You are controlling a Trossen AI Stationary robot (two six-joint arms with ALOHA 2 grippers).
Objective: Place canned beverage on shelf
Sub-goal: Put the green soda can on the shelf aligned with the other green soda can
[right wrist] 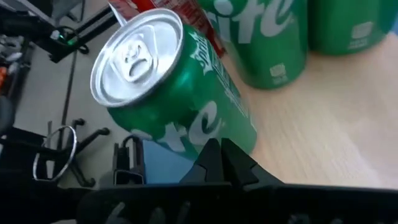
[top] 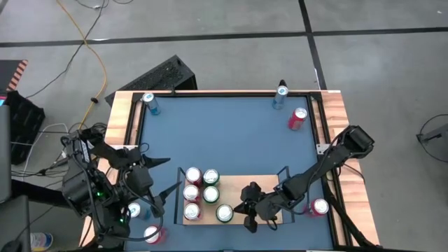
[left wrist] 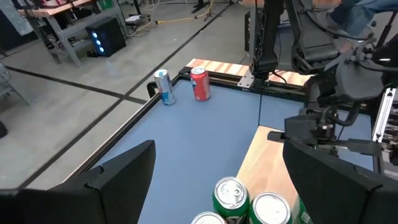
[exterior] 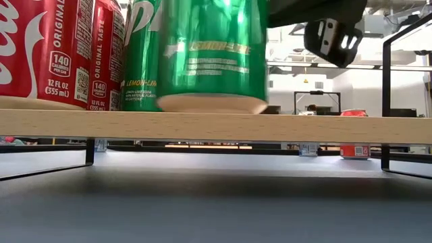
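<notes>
Though near green can, fingers shut.

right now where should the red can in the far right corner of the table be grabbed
Grip the red can around its side wall, mid-height, from the open table-centre side: it stands upright, with the neighbouring blue can and wooden edge close beyond.

The right gripper hangs low, its fingers shut; the left gripper waits, fingers apart.
</notes>
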